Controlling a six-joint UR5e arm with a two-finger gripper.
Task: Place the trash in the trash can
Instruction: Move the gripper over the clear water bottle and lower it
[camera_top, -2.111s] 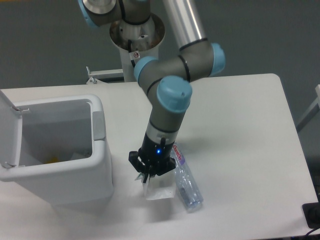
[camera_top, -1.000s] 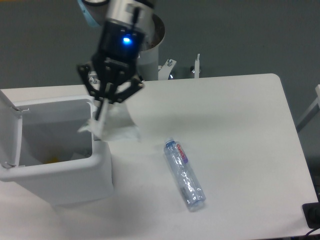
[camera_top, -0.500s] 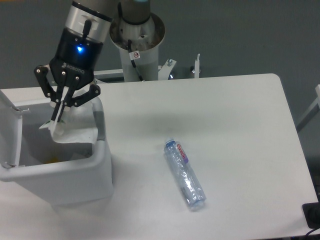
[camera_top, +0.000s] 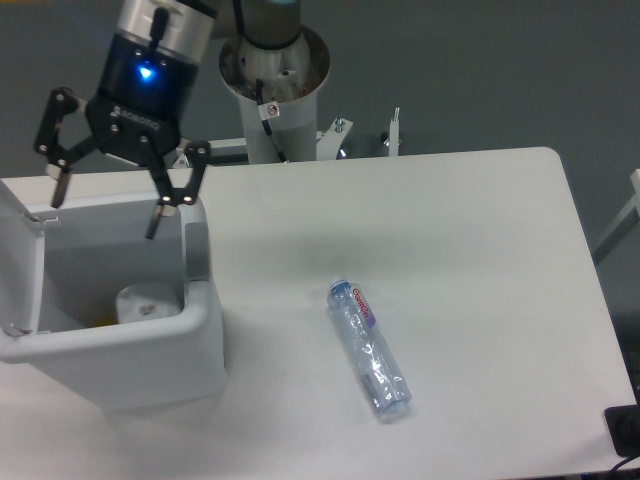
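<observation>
While tool (camera_top: 106, 205) gapes, bag (camera_top: 147, 302) lies below.

The boxy white plastic trash can (camera_top: 150, 355) stands at the left of the white table (camera_top: 470, 260), the small whitish plastic bag (camera_top: 146, 303) inside it; the gripper (camera_top: 105, 205) hangs above its opening, and the slim clear plastic water bottle (camera_top: 369, 348) lies on the table well to its right
</observation>
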